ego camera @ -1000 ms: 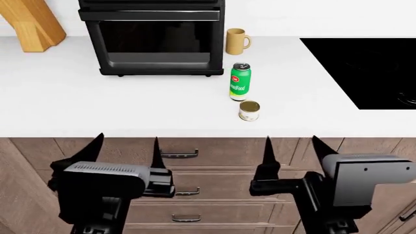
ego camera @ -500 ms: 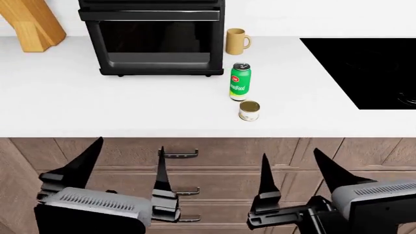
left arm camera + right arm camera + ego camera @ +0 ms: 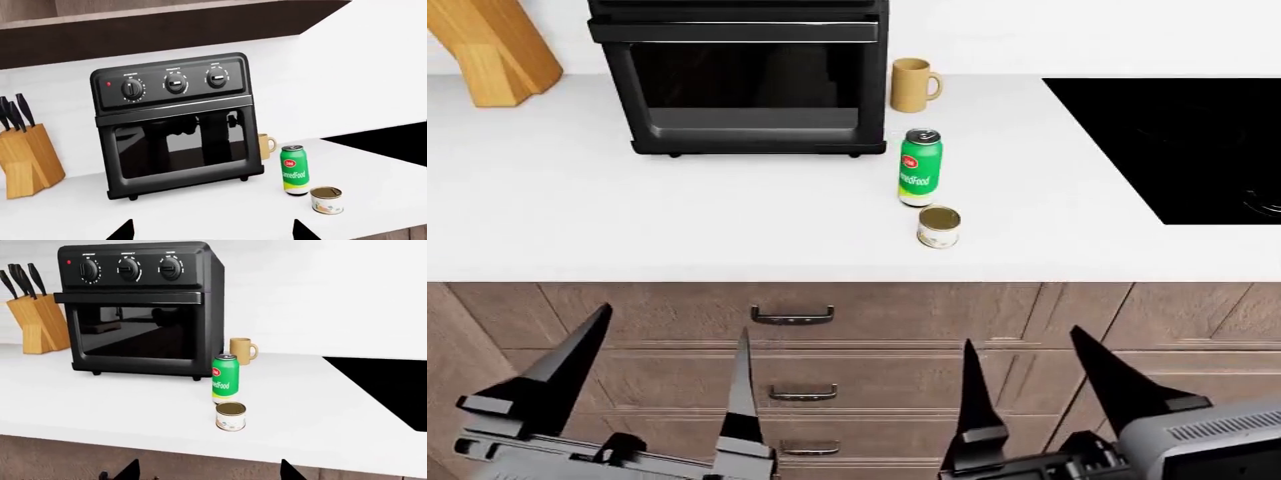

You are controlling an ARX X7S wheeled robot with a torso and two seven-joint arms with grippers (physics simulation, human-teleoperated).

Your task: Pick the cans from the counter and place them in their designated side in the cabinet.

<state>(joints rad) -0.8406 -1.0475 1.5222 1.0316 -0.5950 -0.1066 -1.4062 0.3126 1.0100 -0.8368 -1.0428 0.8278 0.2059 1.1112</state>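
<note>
A tall green drink can [image 3: 920, 167] [image 3: 294, 170] [image 3: 225, 378] stands upright on the white counter [image 3: 587, 220], just right of the black oven. A short tin [image 3: 938, 227] [image 3: 326, 200] [image 3: 231, 416] with a gold lid stands close in front of it. Both grippers hang low in front of the drawers, well short of the cans. My left gripper [image 3: 661, 375] is open and empty. Over to the right, my right gripper [image 3: 1038, 385] is also open and empty. In the wrist views only the tips of the fingers [image 3: 123, 231] [image 3: 130, 471] show. The cabinet is in view.
A black countertop oven [image 3: 745, 75] stands at the back of the counter. A tan mug [image 3: 913, 84] sits right of it, behind the cans. A wooden knife block [image 3: 494, 45] is at far left. A black cooktop [image 3: 1174, 140] fills the right. Wooden drawers [image 3: 794, 317] lie below the counter edge.
Both arms have sunk lower in the head view, their bodies sliding out of the bottom edge while the fingers stay spread. The cans have not moved.
</note>
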